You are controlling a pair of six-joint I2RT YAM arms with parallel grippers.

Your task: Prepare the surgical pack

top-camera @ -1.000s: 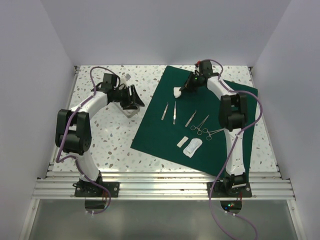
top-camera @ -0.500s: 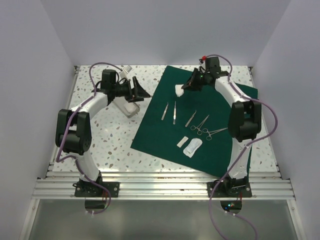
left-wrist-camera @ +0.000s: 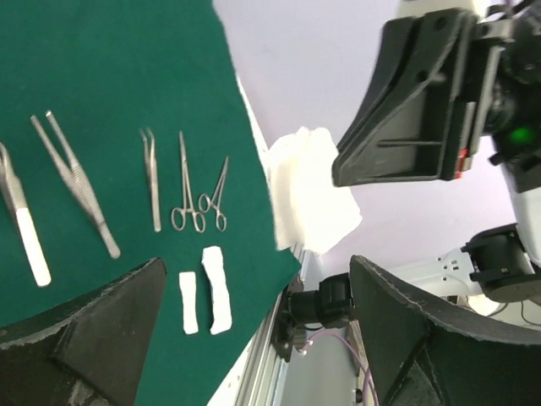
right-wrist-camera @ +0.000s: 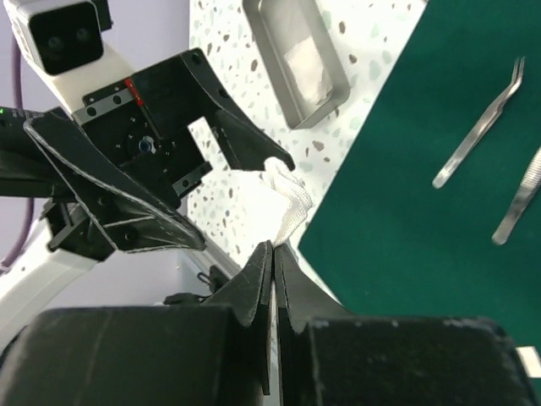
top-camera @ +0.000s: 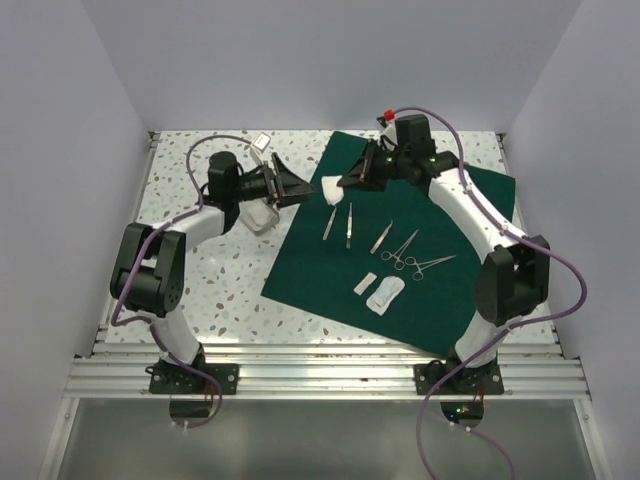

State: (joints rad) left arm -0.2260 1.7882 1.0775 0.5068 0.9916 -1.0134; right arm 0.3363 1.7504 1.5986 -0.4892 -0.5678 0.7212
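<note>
The surgical pack [top-camera: 320,270], a dark green drape, lies spread flat on the surface [top-camera: 220,270], right of centre, with steel instruments [top-camera: 348,228] laid across it. Over its far left edge my right claw [top-camera: 343,184] is pinched shut on a white gauze pad [top-camera: 331,190]. My left claw [top-camera: 298,188] faces the pad from the left, jaws gaping wide and empty, just beside it. I judge a handover is coming.

surgical pack [top-camera: 312,275] — unfolded
dark green drape, one flat sheet, skewed, on the right half of the table [top-camera: 200,290].
</note>
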